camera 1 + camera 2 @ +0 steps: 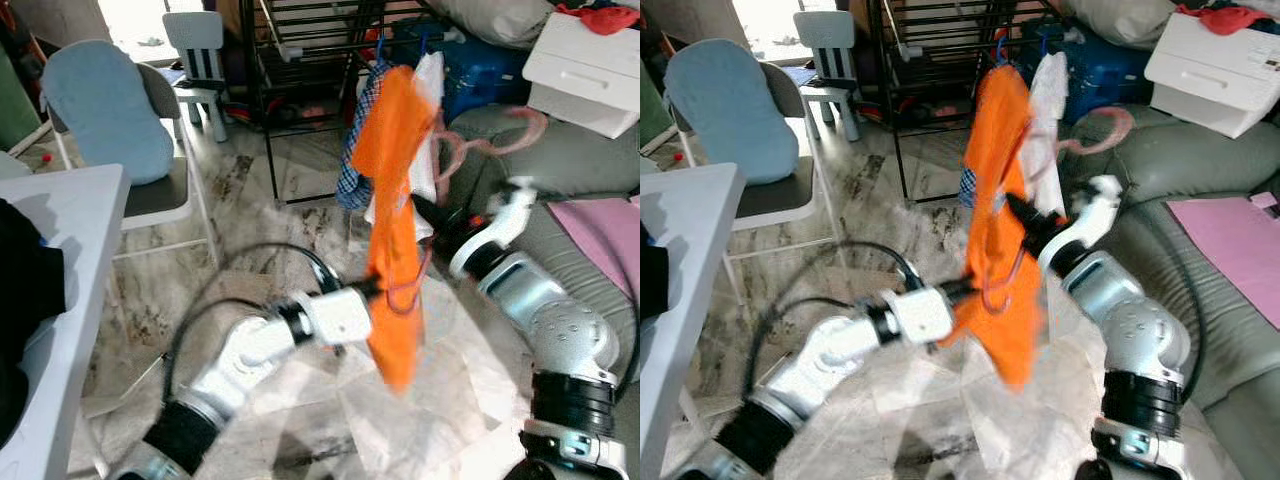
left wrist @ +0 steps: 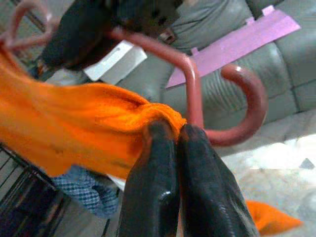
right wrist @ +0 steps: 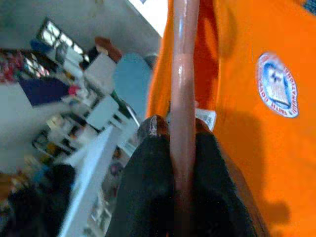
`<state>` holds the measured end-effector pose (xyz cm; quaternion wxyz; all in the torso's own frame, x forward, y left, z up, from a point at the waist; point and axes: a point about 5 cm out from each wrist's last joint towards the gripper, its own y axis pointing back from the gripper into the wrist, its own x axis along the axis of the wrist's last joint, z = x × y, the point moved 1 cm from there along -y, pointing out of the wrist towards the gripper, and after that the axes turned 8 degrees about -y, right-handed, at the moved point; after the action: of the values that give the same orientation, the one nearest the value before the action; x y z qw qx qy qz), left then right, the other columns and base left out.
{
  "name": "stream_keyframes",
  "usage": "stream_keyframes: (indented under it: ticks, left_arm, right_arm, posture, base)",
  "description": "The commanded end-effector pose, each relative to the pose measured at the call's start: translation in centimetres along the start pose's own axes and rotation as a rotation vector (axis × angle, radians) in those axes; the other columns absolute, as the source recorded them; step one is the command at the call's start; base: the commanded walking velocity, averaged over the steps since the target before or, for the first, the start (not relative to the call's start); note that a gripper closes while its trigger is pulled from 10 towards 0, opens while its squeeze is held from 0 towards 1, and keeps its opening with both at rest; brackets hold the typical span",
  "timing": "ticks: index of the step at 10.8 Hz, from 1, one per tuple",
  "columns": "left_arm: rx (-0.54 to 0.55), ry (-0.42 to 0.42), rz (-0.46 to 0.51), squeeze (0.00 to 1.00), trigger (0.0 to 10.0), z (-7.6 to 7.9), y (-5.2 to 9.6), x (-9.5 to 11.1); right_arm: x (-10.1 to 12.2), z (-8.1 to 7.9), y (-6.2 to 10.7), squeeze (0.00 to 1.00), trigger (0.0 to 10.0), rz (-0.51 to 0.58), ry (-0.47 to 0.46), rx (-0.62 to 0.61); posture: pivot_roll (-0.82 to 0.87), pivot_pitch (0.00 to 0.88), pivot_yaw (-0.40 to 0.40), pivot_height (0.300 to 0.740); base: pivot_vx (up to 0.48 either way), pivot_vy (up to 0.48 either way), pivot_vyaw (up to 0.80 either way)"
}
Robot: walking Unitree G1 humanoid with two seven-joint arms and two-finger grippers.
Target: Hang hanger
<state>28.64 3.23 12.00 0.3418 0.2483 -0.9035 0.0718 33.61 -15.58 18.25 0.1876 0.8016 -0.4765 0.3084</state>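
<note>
An orange shirt point(image 1: 393, 200) hangs in mid-air on a reddish-pink hanger point(image 2: 247, 98), in front of the black drying rack point(image 1: 300, 60). My left gripper point(image 2: 177, 133) is shut, pinching a bunched fold of the orange cloth right beside the hanger's curled lower end. In the left eye view this gripper point(image 1: 375, 288) reaches in from the left at the shirt's middle. My right gripper point(image 3: 180, 128) is shut around a straight bar of the hanger point(image 3: 183, 74), next to the shirt's round badge point(image 3: 276, 84). It comes in from the right point(image 1: 425, 212), above the left one.
A checked cloth point(image 1: 352, 170) and a white cloth point(image 1: 425, 160) hang on the rack behind the shirt. A grey sofa point(image 1: 580, 160) with a pink cloth point(image 1: 600, 225) lies at right. A blue-cushioned chair point(image 1: 105, 110) and a white table point(image 1: 60, 250) stand at left. The floor is marble-patterned tile.
</note>
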Motion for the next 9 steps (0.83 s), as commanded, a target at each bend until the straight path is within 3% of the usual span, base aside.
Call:
stream_keyframes:
  ticks: [1, 2, 5, 7, 9]
  left_arm:
    - [-0.031, -0.001, -0.001, 0.0, 10.0, 0.6, 0.0, -0.1]
    - [-0.042, 0.034, -0.005, 1.0, 10.0, 0.9, 0.0, -0.3]
    - [-0.066, 0.057, -0.004, 1.0, 10.0, 1.4, 0.2, -0.3]
    - [-0.062, 0.064, -0.003, 1.0, 10.0, 1.2, 0.5, -0.2]
    - [-0.067, 0.071, -0.002, 1.0, 10.0, 1.4, 0.8, 0.0]
  right_arm:
    - [0.4, -0.6, -0.3, 0.0, 10.0, 0.014, 0.096, 0.018]
    - [0.3, -0.2, -0.3, 0.0, 10.0, 0.013, 0.222, -0.005]
    - [-2.0, -0.1, 0.5, 0.0, 10.0, -0.048, 0.406, 0.044]
    - [-2.5, 0.4, 0.8, 0.0, 10.0, -0.019, 0.526, 0.041]
    - [-2.7, 0.6, 0.9, 0.0, 10.0, -0.003, 0.589, 0.055]
  posture:
    - [-0.17, 0.0, -0.018, 0.74]
    - [-0.17, 0.0, -0.019, 0.74]
    - [-0.17, 0.001, -0.017, 0.74]
    - [-0.16, 0.004, -0.014, 0.74]
    - [-0.16, 0.006, -0.013, 0.74]
  base:
    - [0.0, 0.0, 0.0]
    - [0.0, 0.0, 0.0]
    - [0.0, 0.0, 0.0]
    - [0.0, 0.0, 0.0]
    - [0.0, 0.0, 0.0]
